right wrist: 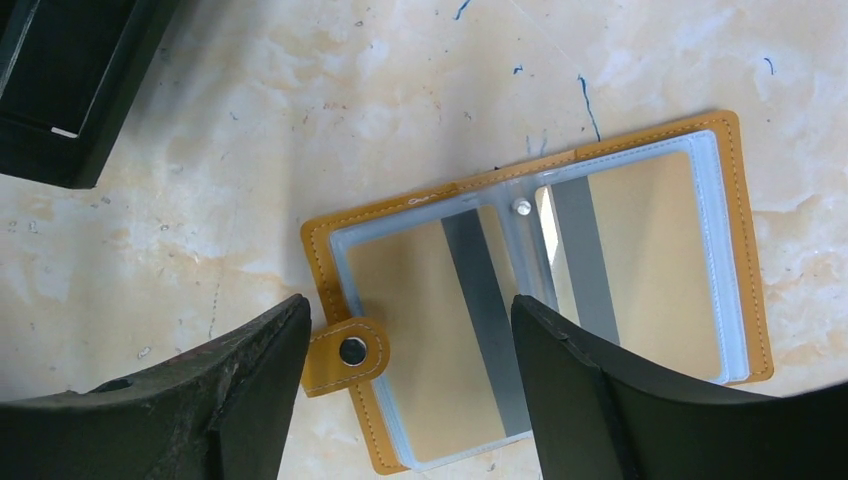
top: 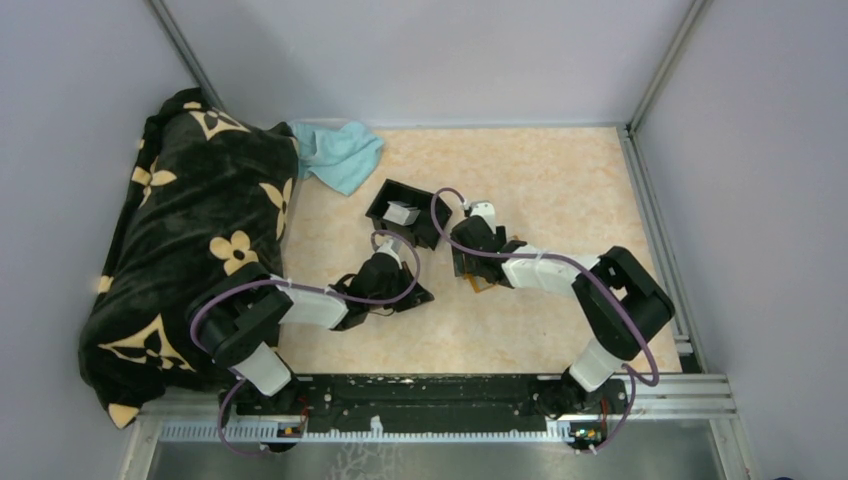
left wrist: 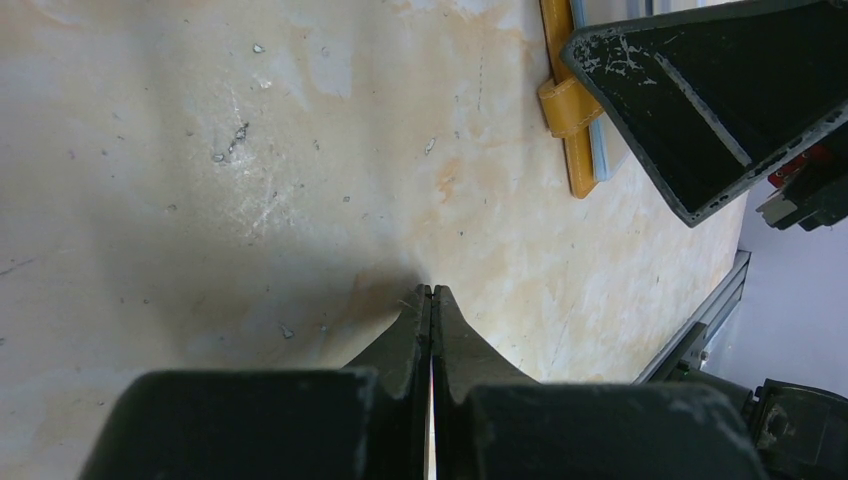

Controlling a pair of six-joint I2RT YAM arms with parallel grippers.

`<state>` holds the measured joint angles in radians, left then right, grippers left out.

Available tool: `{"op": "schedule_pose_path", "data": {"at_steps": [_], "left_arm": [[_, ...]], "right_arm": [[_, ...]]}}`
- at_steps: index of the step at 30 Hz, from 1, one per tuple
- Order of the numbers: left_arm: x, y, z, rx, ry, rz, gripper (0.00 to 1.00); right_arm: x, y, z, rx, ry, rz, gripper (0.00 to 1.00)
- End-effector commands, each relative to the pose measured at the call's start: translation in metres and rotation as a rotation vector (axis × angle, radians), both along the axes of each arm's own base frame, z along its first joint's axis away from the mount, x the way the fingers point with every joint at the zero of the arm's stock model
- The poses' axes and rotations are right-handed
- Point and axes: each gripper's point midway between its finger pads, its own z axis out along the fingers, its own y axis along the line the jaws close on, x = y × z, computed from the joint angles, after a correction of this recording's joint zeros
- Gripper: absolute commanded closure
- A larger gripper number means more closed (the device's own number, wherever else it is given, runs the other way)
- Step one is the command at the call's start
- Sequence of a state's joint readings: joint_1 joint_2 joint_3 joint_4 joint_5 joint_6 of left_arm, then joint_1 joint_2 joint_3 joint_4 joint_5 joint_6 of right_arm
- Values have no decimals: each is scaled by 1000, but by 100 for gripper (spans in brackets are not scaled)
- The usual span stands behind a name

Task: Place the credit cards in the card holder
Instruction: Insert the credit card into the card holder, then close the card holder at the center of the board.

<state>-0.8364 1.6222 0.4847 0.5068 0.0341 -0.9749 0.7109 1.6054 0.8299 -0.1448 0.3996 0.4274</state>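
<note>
— Start closest to the arm bases. What is the left pincer (left wrist: 431, 292) doing?

— It is pressed fully together with nothing between its fingers. It sits low over the surface (top: 560, 180), just left of the card holder (right wrist: 640, 250) and apart from it. I cannot tell whether the tips touch the surface.

— And the right pincer (right wrist: 408, 310)?

— It is spread wide and grips nothing. It hangs directly above the card holder, one finger on each side of the leaf that carries the snap tab (right wrist: 345, 352). Whether the fingers touch the holder, I cannot tell.

— How does the card holder lie?

— It lies opened flat on the surface, orange border outward and clear pockets facing up, with the tab sticking out from one short edge.

— What is farther out?

— The black tray (top: 405, 212) is just beyond the card holder on its left, standing askew. Several pale credit cards rest inside it.

— And past that?

— A blue cloth (top: 340, 152) is crumpled farther back and left of the card holder. Well to the holder's left is a dark blanket (top: 190, 250) with cream flower shapes, heaped along that whole side.
</note>
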Motion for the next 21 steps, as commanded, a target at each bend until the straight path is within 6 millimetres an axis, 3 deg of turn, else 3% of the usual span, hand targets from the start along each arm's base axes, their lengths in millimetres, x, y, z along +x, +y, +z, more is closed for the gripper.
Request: {"op": "schedule_pose_path", "data": {"at_steps": [1,7,11,16,21], "left_arm": [[-29,40,-53,231,126,-6,100],[-22,32,-43,218,106,-17,100],[-15,20,-32,194,78,-37,99],[-6,-3,-19,177,47,-94,97],[1,-26,-18,174,52,-134,97]], "right_arm": [[6,9,29,56,-64,13,25],[13,-1,80,122,-179,-22,19],[18,-32,97,177,-219,-133,18],[15,-88,79,222,-207,-320,18],[7,-115,46,314,-154,-403,17]]}}
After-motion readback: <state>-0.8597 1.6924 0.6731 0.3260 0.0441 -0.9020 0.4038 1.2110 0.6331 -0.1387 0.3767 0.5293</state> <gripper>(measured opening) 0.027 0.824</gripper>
